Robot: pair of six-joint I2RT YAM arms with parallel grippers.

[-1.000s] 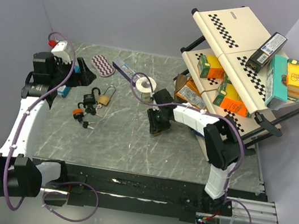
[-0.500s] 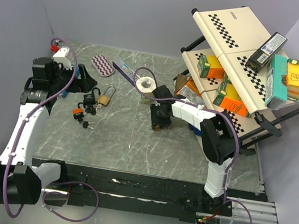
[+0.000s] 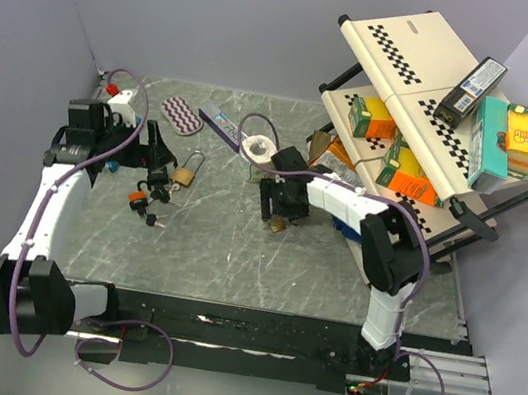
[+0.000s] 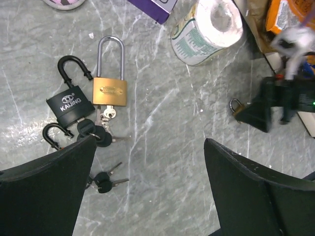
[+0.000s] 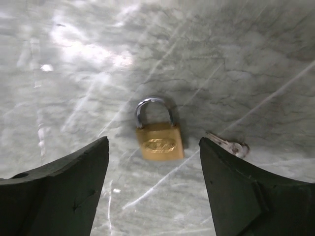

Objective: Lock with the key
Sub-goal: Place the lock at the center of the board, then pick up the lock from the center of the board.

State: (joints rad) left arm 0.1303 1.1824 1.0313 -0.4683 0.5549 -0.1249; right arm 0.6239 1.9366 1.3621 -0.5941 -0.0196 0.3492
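Left gripper (image 4: 150, 143) gapes empty over the black lock (image 4: 74, 104) and long brass lock (image 4: 110, 91), both with shackles pointing up-frame. Right gripper (image 5: 153, 146) is spread, holding nothing, above the small lock (image 5: 159, 141), which lies flat on the table (image 5: 74, 73) with its shackle up-frame. Only the right wrist view shows the key (image 5: 229, 146) just right of it.

A small brass padlock (image 5: 159, 141) lies flat on the grey marbled surface (image 5: 236, 59), its silver shackle pointing toward the top of the view with both legs meeting the body. A small key (image 5: 229, 146) lies just to its right, not touching it. The right gripper (image 5: 153, 147) hangs above, its dark fingers (image 5: 59, 191) spread wide, with the padlock between them and touching neither.
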